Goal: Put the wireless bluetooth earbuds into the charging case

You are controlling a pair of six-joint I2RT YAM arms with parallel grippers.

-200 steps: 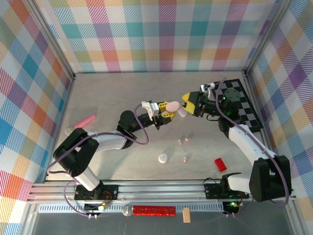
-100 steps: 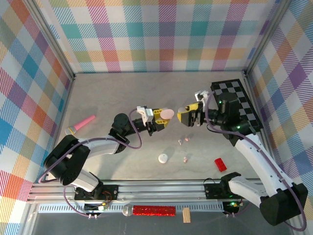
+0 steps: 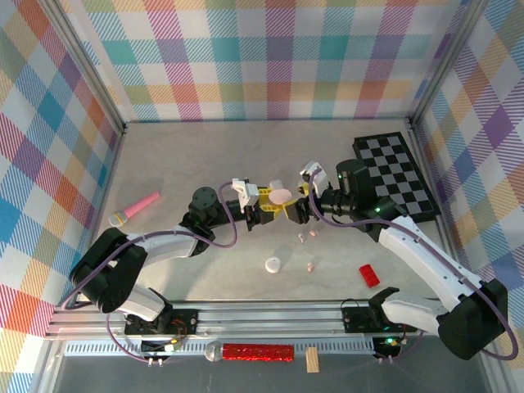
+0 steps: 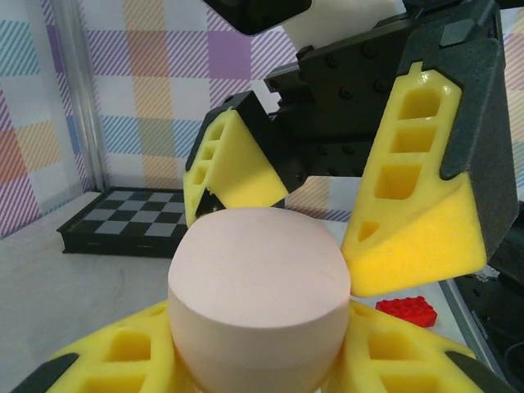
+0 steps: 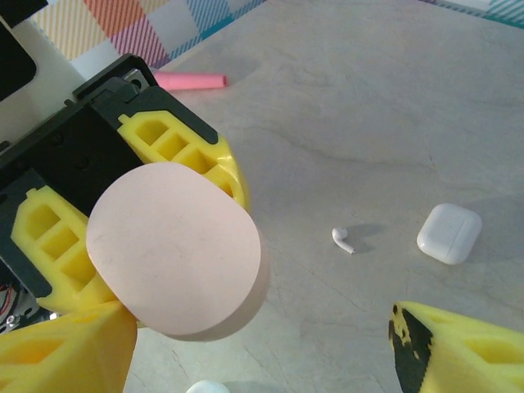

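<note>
Barely begun: left fingers (image 4: pixel 115 360) grip the shut pink case (image 3: pixel 281 194) mid-air, right fingers (image 5: pixel 458 348) stand open just beside it; earbuds (image 3: pixel 301 237) lie loose on the desk (image 3: pixel 180 164) at five o'clock from it, all yet to insert

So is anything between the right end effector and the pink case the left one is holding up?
Nothing visible. The left end effector grips the pink case in the air, and the right end effector, open, faces it directly with its fingers spread to either side.
</note>
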